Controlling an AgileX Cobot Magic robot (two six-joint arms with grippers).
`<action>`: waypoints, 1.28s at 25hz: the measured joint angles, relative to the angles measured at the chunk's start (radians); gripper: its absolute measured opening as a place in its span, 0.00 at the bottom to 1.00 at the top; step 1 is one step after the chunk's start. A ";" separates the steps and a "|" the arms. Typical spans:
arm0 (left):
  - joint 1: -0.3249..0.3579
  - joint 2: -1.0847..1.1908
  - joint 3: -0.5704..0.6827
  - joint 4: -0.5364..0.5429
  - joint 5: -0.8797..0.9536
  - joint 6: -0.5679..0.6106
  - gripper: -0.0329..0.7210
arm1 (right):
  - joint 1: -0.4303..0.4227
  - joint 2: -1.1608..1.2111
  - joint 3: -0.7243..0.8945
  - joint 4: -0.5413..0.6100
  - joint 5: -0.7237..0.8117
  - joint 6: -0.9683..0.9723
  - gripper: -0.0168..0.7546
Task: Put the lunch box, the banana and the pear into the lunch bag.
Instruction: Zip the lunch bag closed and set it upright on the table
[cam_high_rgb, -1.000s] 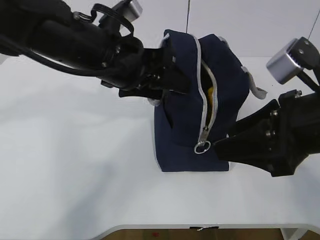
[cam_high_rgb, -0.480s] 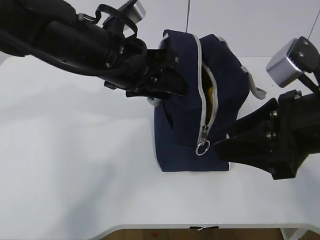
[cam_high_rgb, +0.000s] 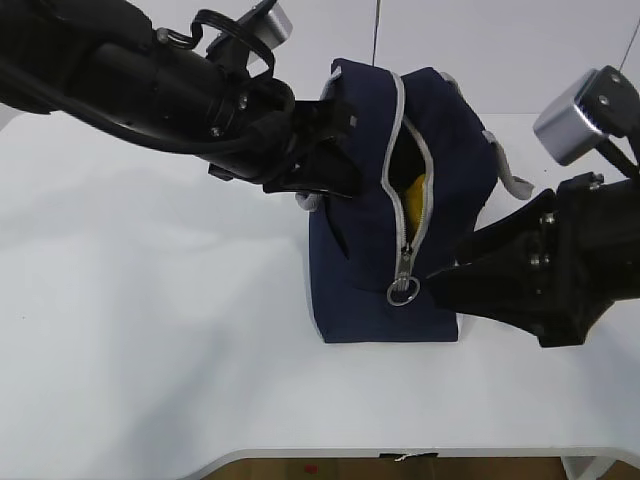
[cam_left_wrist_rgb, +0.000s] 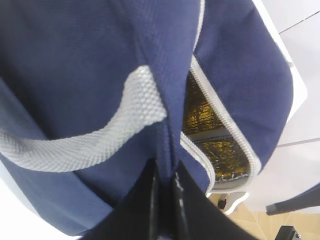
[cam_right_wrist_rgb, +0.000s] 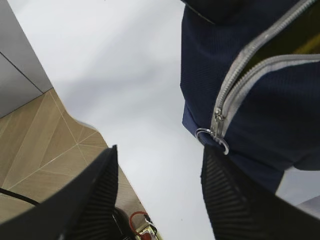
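Note:
The navy lunch bag (cam_high_rgb: 365, 240) stands upright at mid-table, its grey zipper part open and the ring pull (cam_high_rgb: 403, 291) hanging low on the front. Something yellow (cam_high_rgb: 412, 188) shows in the slit; I cannot tell if it is the banana or the pear. The lunch box is not in view. My left gripper (cam_high_rgb: 348, 172) is shut on a fold of the bag's fabric (cam_left_wrist_rgb: 167, 150) next to a grey handle (cam_left_wrist_rgb: 100, 145). My right gripper (cam_high_rgb: 440, 282) is open and empty, its tip close to the ring pull (cam_right_wrist_rgb: 212, 139).
The white table (cam_high_rgb: 150, 330) spreads to the left and front of the bag. Its front edge (cam_high_rgb: 400, 455) is near. In the right wrist view the wooden floor (cam_right_wrist_rgb: 40, 145) shows beyond the table's edge. A second grey handle (cam_high_rgb: 510, 175) hangs at the bag's right.
The zipper slit has spread wider and more yellow shows inside. My left gripper has closed on the fabric. My right gripper has edged slightly closer to the ring pull.

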 joint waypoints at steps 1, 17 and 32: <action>0.000 0.000 0.000 0.000 0.000 0.000 0.04 | 0.000 0.000 0.000 0.002 0.000 0.000 0.58; 0.000 0.000 0.000 0.000 -0.005 0.018 0.04 | 0.000 0.168 0.000 0.044 -0.070 -0.296 0.58; 0.000 0.000 0.000 0.002 -0.001 0.028 0.04 | 0.000 0.346 0.000 0.475 -0.126 -0.697 0.58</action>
